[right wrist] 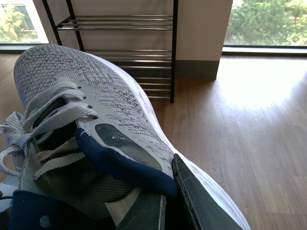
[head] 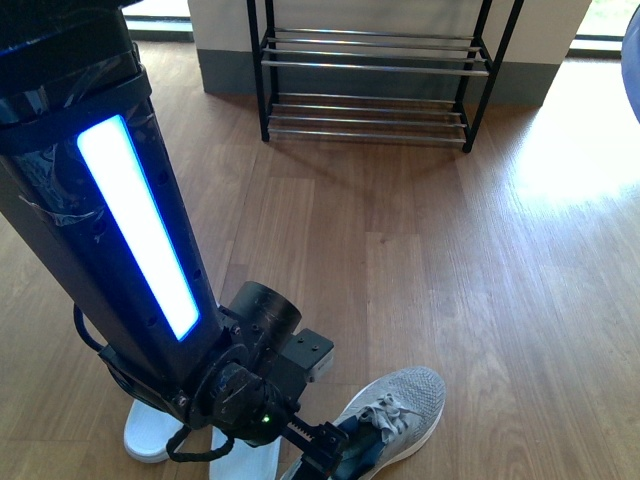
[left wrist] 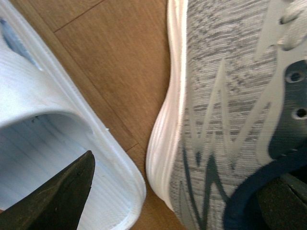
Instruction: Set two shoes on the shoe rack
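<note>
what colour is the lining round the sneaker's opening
Navy blue lining, against the grey knit sneaker; clearest in the right wrist view.

The front camera sits high on the robot's body, looking forward and down over the wooden floor (head: pixel 420 250) to the shoe rack (head: pixel 367 80) at its far edge. The left wrist camera looks straight down, very close, at a sneaker (left wrist: pixel 225 96) and a sandal (left wrist: pixel 57 143), both also in the front view. The right wrist camera sits low, close behind a laced shoe (right wrist: pixel 96 96), facing the same shoe rack.
</note>
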